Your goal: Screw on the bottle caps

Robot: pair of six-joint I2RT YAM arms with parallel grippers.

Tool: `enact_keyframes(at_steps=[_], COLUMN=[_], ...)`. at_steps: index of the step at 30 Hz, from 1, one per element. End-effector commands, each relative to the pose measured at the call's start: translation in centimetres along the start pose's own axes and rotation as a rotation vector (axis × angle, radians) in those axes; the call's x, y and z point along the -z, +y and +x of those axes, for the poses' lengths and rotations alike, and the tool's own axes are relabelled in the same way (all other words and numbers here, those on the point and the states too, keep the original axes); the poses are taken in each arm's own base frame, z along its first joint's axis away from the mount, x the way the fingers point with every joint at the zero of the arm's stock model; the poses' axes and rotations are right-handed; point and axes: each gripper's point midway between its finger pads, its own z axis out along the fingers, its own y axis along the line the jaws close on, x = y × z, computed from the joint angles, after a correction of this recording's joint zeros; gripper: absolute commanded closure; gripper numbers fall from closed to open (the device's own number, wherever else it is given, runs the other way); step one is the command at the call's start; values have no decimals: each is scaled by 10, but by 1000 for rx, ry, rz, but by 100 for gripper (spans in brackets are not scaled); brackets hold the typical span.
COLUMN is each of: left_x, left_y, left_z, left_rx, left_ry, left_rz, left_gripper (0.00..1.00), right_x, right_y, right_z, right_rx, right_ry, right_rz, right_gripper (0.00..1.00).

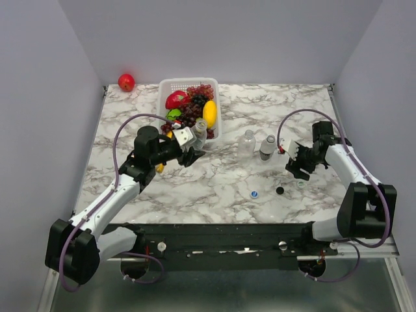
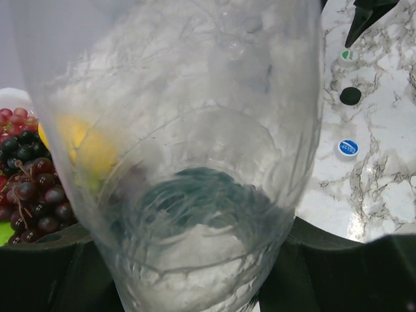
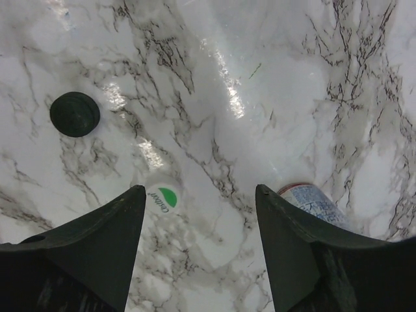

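Gaping right gripper (image 3: pixel 200 190) hovers near white-green cap (image 3: pixel 162 197); left gripper (image 1: pixel 192 144) apparently clasps clear bottle (image 2: pixel 195 162).

**White Marble, Bright Fruit, Three Small Caps**

The bench (image 1: pixel 221 175) is white marble veined grey. One cap (image 1: pixel 254 194) is blue, one black cap (image 1: pixel 279 190), one white cap (image 3: pixel 163 197) with a green patch. The bottle (image 2: pixel 188 130) is clear. The white basket (image 1: pixel 188 80) shows dark red-purple grapes (image 1: pixel 198 92) and a yellow fruit (image 1: pixel 209 113).
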Motion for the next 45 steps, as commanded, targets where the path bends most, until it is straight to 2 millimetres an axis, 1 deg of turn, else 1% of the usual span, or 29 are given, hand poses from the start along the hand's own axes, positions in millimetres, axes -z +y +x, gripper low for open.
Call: enact_keyframes(at_steps=[1,2,5,6,11,17,20,21,22,24,25,27,28,31,35,41,45], left_x=[-2,-2,-2,-2,-3,-4,-3,-3,-2,-1,-1,0,0,0,1,1,1], left_y=[6,7,7,8,8,11,12,11,12,10,9,9,7,6,5,5,5], left_z=[1,3,6,8,14,15,13,15,15,15,17,15,19,19,21,23,25], left_rx=[24,25,33,35,43,34,24,26,24,19,22,22,28,38,41,39,45], left_ry=[33,37,48,54,62,59,61,68,70,71,73,64,67,60,59,63,68], left_rz=[-30,-35,-40,-42,-49,-64,-65,-63,-64,-60,-60,-61,-60,-63,-61,-63,-65], left_gripper=[100,100,100,100,100,100,100,100,100,100,100,100,100,100,100,100,100], right_x=[-17,-22,-26,-28,-25,-26,-25,-24,-22,-15,-12,-10,-10,-10,-13,-23,-25], right_y=[-15,-9,-2,4,9,14,14,14,20,20,26,32,33,38,36,23,24], right_z=[18,24,33,37,40,52,52,48,45,34,33,36,39,46,48,52,54], right_rx=[172,219,299,310,312,291,278,277,269,263,256,264,268,270,250,212,214], right_ry=[61,75,103,112,118,152,151,132,119,79,74,85,95,116,124,145,146], right_rz=[12,-12,-38,-51,-63,-97,-99,-98,-118,-113,-133,-143,-145,-155,-152,-135,-144], right_gripper=[24,24,21,21,20,22,23,23,23,23,23,23,23,23,23,25,27])
